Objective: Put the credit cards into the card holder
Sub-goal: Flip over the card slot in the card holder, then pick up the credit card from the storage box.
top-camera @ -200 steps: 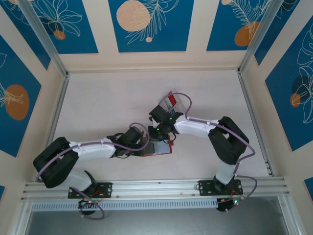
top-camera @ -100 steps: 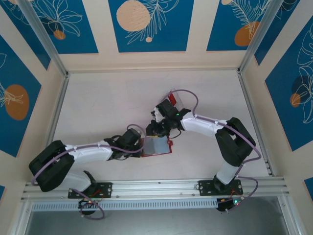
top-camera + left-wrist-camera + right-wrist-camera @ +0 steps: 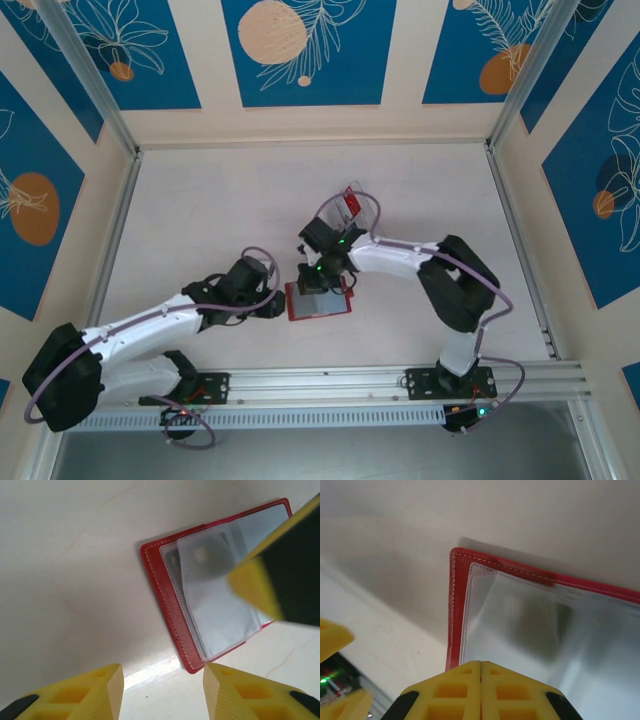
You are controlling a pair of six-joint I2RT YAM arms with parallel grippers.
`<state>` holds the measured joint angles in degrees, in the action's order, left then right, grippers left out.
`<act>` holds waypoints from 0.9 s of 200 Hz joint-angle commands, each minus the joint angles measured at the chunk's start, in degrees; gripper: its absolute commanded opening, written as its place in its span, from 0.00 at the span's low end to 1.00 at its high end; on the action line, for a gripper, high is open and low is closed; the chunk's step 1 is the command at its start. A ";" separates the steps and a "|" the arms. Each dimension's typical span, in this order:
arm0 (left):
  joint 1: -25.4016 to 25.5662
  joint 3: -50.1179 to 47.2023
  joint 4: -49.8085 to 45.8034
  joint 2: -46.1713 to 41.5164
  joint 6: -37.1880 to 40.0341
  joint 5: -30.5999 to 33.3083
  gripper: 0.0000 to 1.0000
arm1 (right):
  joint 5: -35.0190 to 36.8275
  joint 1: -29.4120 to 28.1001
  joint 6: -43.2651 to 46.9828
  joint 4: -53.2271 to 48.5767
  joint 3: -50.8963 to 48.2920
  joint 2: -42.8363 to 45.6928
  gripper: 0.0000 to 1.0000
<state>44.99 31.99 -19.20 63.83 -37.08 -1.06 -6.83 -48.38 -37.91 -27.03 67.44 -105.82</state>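
The card holder point(image 3: 322, 303) lies open on the table, dark red with clear plastic sleeves point(image 3: 220, 605) fanned up from it. A dark card point(image 3: 173, 562) shows inside one sleeve. My left gripper point(image 3: 279, 304) sits just left of the holder, open, with nothing between its fingers point(image 3: 162, 695). My right gripper point(image 3: 316, 279) hangs over the holder's far edge, its yellow fingers pressed together point(image 3: 481, 680) above the clear sleeve point(image 3: 535, 630); I see nothing held between them. More credit cards point(image 3: 347, 207), red and white, stand behind the right wrist.
The cards at the back sit in a clear tray point(image 3: 358, 200). The right arm's elbow point(image 3: 455, 275) bends to the right of the holder. Aluminium rails point(image 3: 520, 250) and patterned walls bound the table.
My left gripper has drawn back to the left off the holder and opened. My right gripper has dropped toward the holder's sleeves and shut.
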 commanded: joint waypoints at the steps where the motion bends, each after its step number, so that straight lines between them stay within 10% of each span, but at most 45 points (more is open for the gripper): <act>1: -0.47 1.98 -1.34 2.07 1.48 -3.17 0.48 | 1.20 -1.16 -0.23 -0.46 2.90 -4.08 0.10; 95: -0.27 4.81 2.86 10.71 2.88 -3.27 0.54 | -1.42 6.94 3.41 -4.02 -0.64 9.38 0.17; 180: -0.22 8.39 3.32 18.95 4.13 1.32 0.47 | 21.54 17.12 11.10 -20.12 7.97 11.52 0.23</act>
<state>45.01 38.76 -16.73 80.93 -34.06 -1.50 5.98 -32.73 -30.28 -40.93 71.22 -93.86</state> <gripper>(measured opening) 0.482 0.222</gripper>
